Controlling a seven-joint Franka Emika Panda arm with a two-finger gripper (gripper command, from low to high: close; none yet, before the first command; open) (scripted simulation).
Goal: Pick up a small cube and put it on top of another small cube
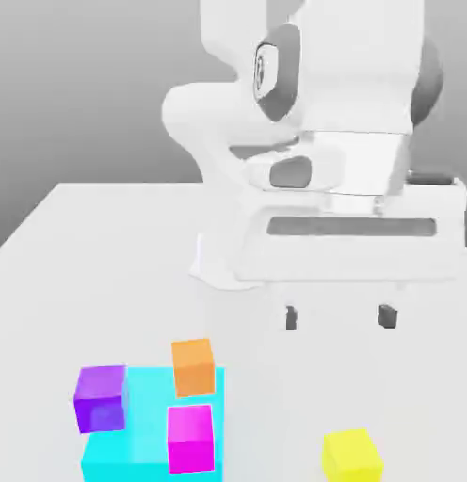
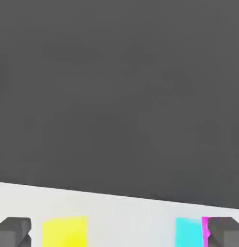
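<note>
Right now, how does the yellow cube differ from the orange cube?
The yellow cube sits alone on the bare white table, while the orange cube rests on the cyan block near the purple and magenta cubes. The yellow cube lies toward the exterior view's right, the orange one further left and further back. Both look like plain small cubes of similar size, and neither is gripped.

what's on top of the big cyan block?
On the flat cyan block: the orange cube and the magenta cube. The purple cube overlaps its edge; whether it rests on the block is unclear. The surface under them is hidden.
</note>
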